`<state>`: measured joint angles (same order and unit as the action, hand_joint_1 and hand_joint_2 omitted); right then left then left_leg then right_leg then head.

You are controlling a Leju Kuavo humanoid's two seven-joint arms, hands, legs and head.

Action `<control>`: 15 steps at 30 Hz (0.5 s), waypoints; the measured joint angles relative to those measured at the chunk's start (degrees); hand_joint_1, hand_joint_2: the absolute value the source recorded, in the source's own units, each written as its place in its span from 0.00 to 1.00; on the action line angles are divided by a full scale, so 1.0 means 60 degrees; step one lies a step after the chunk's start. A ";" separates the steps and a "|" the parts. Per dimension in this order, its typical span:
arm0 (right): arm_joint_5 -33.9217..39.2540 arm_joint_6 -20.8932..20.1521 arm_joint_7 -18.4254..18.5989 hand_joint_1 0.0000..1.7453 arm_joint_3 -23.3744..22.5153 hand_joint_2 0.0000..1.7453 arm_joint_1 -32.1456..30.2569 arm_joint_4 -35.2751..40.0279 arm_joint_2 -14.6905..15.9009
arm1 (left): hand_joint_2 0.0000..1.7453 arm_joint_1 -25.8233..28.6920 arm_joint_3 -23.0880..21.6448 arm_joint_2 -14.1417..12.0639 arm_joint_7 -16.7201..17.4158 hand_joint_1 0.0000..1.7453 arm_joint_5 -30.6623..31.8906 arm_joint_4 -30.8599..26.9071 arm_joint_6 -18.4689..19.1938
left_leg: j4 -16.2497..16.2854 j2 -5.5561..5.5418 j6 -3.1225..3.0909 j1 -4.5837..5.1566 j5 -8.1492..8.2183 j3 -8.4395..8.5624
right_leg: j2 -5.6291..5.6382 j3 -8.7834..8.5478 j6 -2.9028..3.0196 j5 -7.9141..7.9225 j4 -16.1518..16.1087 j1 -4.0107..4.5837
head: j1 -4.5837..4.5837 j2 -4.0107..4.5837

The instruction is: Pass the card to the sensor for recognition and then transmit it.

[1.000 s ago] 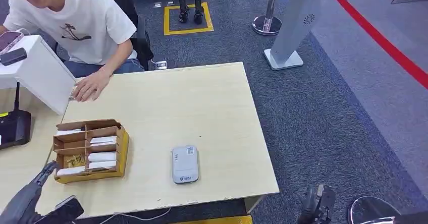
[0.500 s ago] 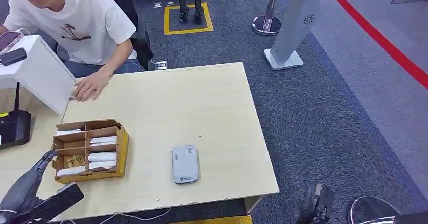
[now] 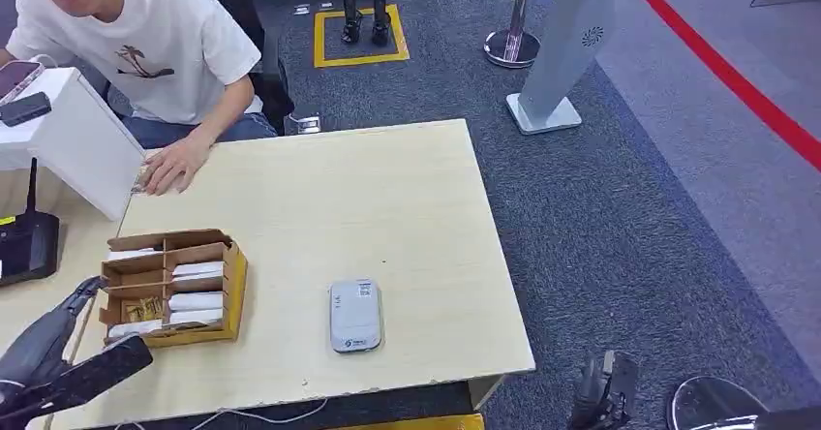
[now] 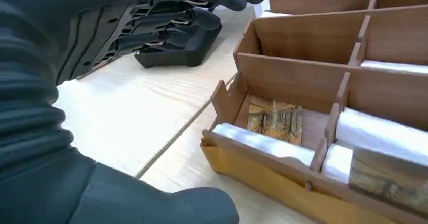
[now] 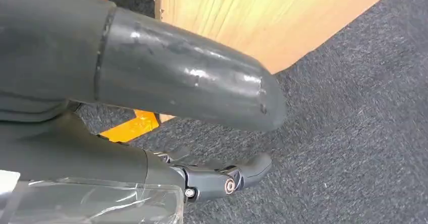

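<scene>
Cards [image 3: 197,301]: I see white ones, stacked in a brown box [image 3: 235,290].
Left hand [image 3: 53,357]: fingers spread, holding nothing.
Right hand [image 5: 151,77]: fingers partly hidden, holding nothing.

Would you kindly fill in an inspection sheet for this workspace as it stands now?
Surface: light wooden table, with a second tabletop adjoining on the robot's left.
Job's things: divided cardboard card box holding white cards; grey sensor lying flat nearer the middle of the table.
Clutter: black device with an antenna; white box with a phone on top.
Hands: left hand by the card box, fingers apart, holding nothing; right hand hanging low off the table, over the carpet, holding nothing.
Cables: white cable hanging below the near table edge.
Surroundings: a person seated at the far side, hand on the table; grey carpet; stanchion base; red barrier belt.
</scene>
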<state>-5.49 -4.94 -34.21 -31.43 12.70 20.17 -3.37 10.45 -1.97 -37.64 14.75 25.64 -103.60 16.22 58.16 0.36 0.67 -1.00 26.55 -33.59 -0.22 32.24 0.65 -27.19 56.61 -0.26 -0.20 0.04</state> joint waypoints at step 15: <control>0.0036 -0.0091 -0.0011 0.00 0.0084 0.00 -0.0002 -0.0066 0.0000 | 1.00 0.0036 -0.0066 -0.0175 0.0018 0.00 -0.0175 0.0193 -0.0011 | 0.0000 0.0001 0.0000 0.0000 0.0000 0.0000 | 0.0001 0.0001 0.0000 0.0000 -0.0001 0.0000 | 0.0004 0.0000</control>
<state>-5.27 -5.49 -34.27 -30.93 12.69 19.78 -3.37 10.67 -2.36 -38.69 14.86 24.59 -102.44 16.15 58.16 0.37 0.67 -1.00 26.55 -33.60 -0.21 32.25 0.65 -27.19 56.61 -0.26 -0.17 0.04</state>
